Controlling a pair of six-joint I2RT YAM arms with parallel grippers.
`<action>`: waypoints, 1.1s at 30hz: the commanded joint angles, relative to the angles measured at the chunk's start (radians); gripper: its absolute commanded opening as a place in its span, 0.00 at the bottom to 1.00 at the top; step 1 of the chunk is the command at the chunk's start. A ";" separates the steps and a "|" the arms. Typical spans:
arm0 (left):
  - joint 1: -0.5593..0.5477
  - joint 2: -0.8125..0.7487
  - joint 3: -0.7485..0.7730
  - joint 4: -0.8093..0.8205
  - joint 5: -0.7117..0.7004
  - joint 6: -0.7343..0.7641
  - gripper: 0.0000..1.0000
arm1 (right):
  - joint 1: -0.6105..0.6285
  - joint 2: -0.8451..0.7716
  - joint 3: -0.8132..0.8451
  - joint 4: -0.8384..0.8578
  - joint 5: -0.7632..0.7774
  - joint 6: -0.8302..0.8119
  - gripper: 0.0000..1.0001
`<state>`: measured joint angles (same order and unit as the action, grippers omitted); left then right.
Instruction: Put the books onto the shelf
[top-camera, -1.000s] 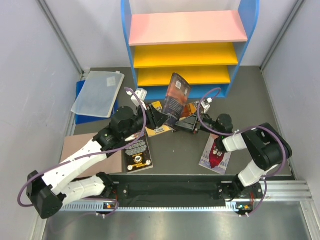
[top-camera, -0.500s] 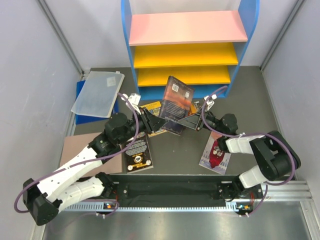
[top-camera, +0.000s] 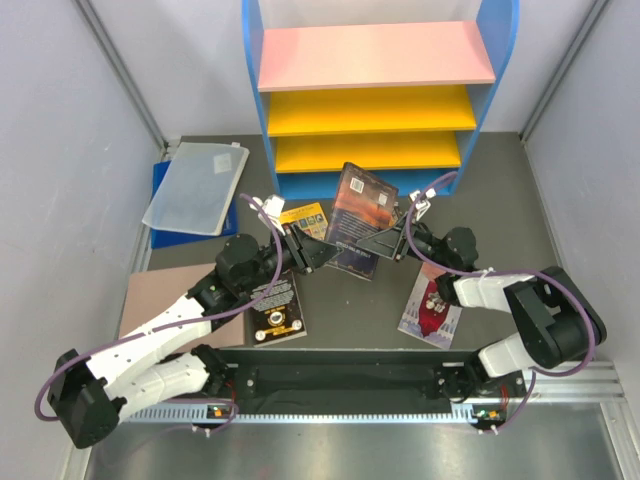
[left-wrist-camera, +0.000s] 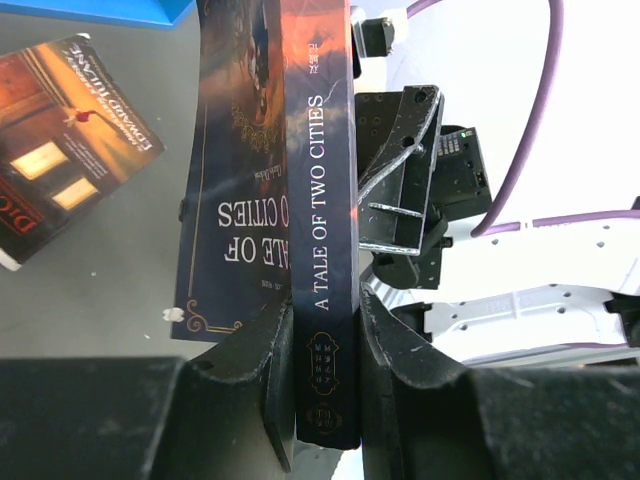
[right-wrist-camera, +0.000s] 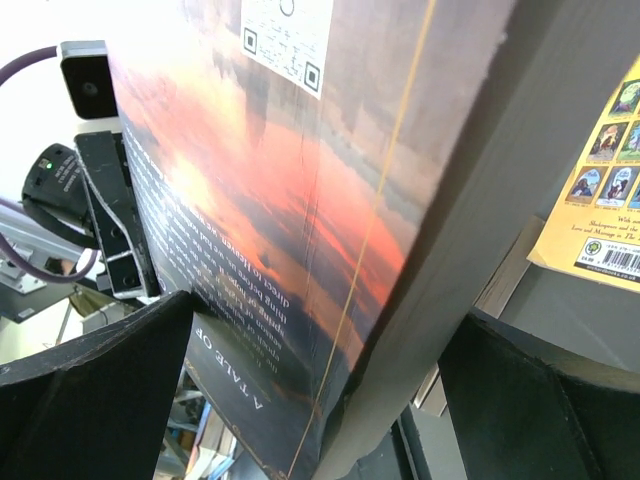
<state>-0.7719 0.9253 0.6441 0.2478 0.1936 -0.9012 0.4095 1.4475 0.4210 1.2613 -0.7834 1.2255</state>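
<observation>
The left tool (left-wrist-camera: 325, 325) is clenching the likely light, floppy Tale of Two Cities paperback (left-wrist-camera: 318, 150) by its stiffer spine, the released right tool (right-wrist-camera: 325, 312) straddling it.

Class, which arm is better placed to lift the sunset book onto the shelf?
Left: the left end effector clamps the spine of the sunset book; the right end effector stands open around it, not gripping.
</observation>
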 joint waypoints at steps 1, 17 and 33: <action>-0.004 -0.025 -0.015 0.256 0.082 -0.056 0.00 | -0.001 -0.053 0.061 0.469 0.004 -0.006 1.00; -0.006 -0.023 0.111 0.321 0.271 -0.062 0.00 | -0.003 -0.056 0.062 0.471 -0.002 0.003 1.00; -0.004 -0.057 -0.032 0.079 0.185 0.005 0.00 | -0.003 -0.111 0.119 0.471 0.001 0.048 1.00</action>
<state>-0.7574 0.8730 0.6231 0.3073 0.3275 -0.9283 0.4095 1.3716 0.4618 1.2755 -0.8211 1.2621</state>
